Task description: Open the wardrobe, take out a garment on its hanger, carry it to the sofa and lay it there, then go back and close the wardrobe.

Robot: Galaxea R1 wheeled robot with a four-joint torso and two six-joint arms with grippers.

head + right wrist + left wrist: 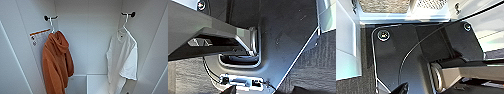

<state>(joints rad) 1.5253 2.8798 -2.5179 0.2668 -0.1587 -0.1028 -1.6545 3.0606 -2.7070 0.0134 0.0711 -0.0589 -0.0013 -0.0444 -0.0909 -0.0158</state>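
Orange hoodie [57, 65] beside garment [123, 57] inside wardrobe [87, 37]

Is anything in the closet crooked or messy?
Nothing much stands out. The white T-shirt hangs from its hanger on the right hook, and the orange hoodie hangs on the left hook. A paper label on the wardrobe's left wall sits tilted.

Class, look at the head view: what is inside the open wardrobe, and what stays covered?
Inside the wardrobe hang an orange hoodie and a white T-shirt, each from a dark wall hook. Only the upper part of the T-shirt's hanger shows; cloth covers the rest.
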